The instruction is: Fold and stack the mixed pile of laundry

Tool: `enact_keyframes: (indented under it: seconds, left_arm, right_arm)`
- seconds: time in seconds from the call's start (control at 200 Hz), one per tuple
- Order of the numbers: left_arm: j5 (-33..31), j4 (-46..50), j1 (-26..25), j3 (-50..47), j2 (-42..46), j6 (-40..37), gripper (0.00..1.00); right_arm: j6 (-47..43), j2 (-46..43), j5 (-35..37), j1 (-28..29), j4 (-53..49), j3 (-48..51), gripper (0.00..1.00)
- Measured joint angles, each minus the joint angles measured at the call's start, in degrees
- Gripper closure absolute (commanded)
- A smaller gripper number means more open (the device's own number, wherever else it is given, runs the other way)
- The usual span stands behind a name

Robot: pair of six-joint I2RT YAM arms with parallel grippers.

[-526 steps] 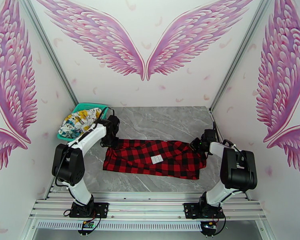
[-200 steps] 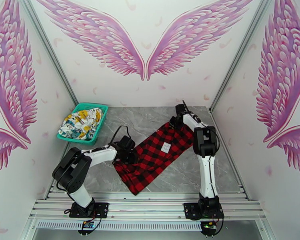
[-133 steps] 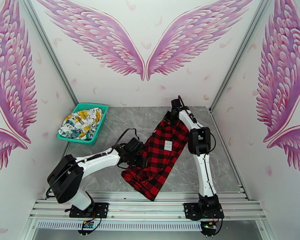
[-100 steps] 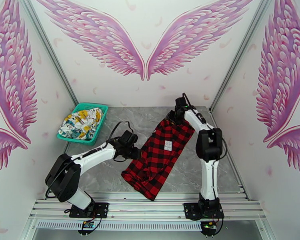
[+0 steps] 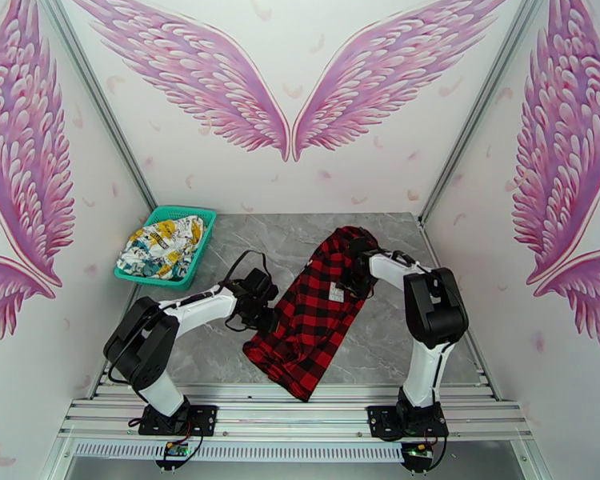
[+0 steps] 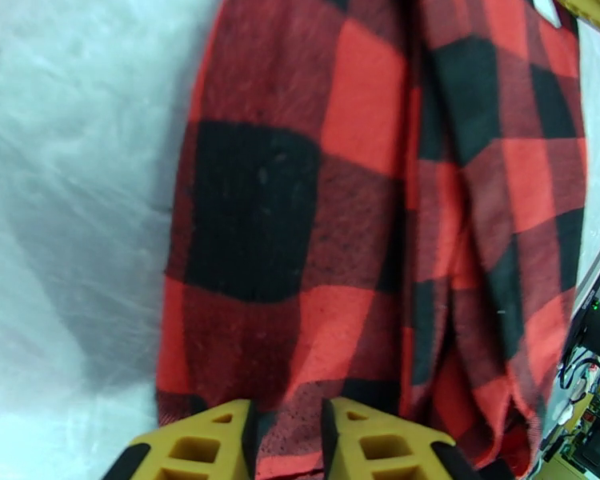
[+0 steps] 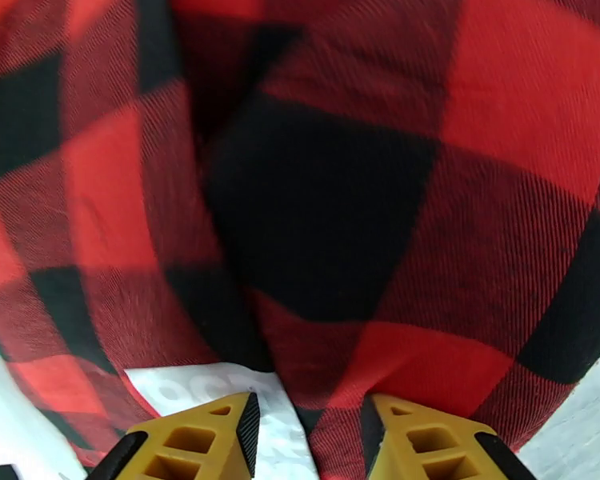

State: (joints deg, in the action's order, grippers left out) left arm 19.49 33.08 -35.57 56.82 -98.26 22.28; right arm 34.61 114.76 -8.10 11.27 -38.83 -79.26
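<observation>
Grey marble table [image 5: 380, 346]. Red-and-black plaid garment [image 5: 312, 330] lies mid-table in a long diagonal band, near end by the rail, far end humped up over the right wrist.

Right arm [image 5: 432, 314]: elbow high, forearm reaching left into the hump. Left arm [image 5: 196, 306]: low, stretched right to the garment's left edge.

Teal basket [image 5: 190, 270] at far left holds the white printed garment [image 5: 160, 246].

Left gripper [image 6: 288, 430]: jaws apart over the plaid cloth. Right gripper [image 7: 308, 414]: jaws apart, plaid cloth across the gap.

White label [image 5: 338, 294] faces up.
</observation>
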Motion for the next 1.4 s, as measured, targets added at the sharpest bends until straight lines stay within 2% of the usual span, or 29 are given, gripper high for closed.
enact_keyframes:
  seconds: [0.205, 0.485, 0.58, 0.675, 0.749, 0.819, 0.894, 0.999, 1.139, 1.204, 1.289, 1.404]
  left_arm:
    - [3.7, -7.9, 0.0, -0.6, -3.2, 5.3, 0.73]
    - [6.7, -19.6, -2.7, -0.6, -5.2, 15.5, 0.72]
    - [4.9, -19.3, -3.8, -0.6, -4.5, 15.9, 0.66]
    - [1.7, -15.7, -3.7, -0.5, -1.5, 14.8, 0.59]
    - [0.1, -12.9, -3.3, 0.3, 1.6, 13.7, 0.58]
    - [-0.4, -11.9, -3.2, 1.4, 3.7, 12.9, 0.57]
    - [-0.2, -12.0, -3.2, 2.3, 5.3, 12.5, 0.56]
    - [0.4, -11.9, -2.9, 2.5, 6.4, 12.2, 0.56]
    - [1.1, -12.0, 0.0, 2.4, 6.8, 11.1, 0.55]
    - [1.5, -12.1, 1.8, 2.1, 7.1, 10.4, 0.55]
    - [1.7, -12.1, 3.8, 1.2, 7.8, 9.6, 0.55]
    - [1.8, -12.3, 5.0, -0.7, 8.8, 8.8, 0.55]
  right_arm:
    - [0.0, 11.1, 0.4, 0.0, -5.1, -16.9, 0.59]
    - [0.0, 29.3, -2.6, 0.0, -13.9, -48.1, 0.61]
    - [-0.4, 34.0, -3.9, 0.0, -16.1, -56.8, 0.6]
    - [-1.3, 34.1, -4.2, 0.0, -17.4, -57.8, 0.57]
    - [-2.3, 30.8, -4.1, 0.0, -16.8, -53.4, 0.52]
    - [-3.5, 23.7, -4.1, 0.1, -15.5, -44.4, 0.48]
    - [-4.7, 12.6, -4.1, 0.2, -13.1, -32.2, 0.43]
    - [-6.1, -4.6, -3.7, 1.5, -8.7, -16.4, 0.3]
    - [-7.3, -23.7, -1.9, 7.3, -4.3, 3.4, 0.22]
    - [-7.4, -27.9, -1.1, 10.9, -3.7, 11.1, 0.22]
    - [-7.0, -29.3, -0.8, 15.6, -3.8, 19.0, 0.22]
    - [-5.3, -29.2, -0.4, 19.7, -3.8, 25.0, 0.29]
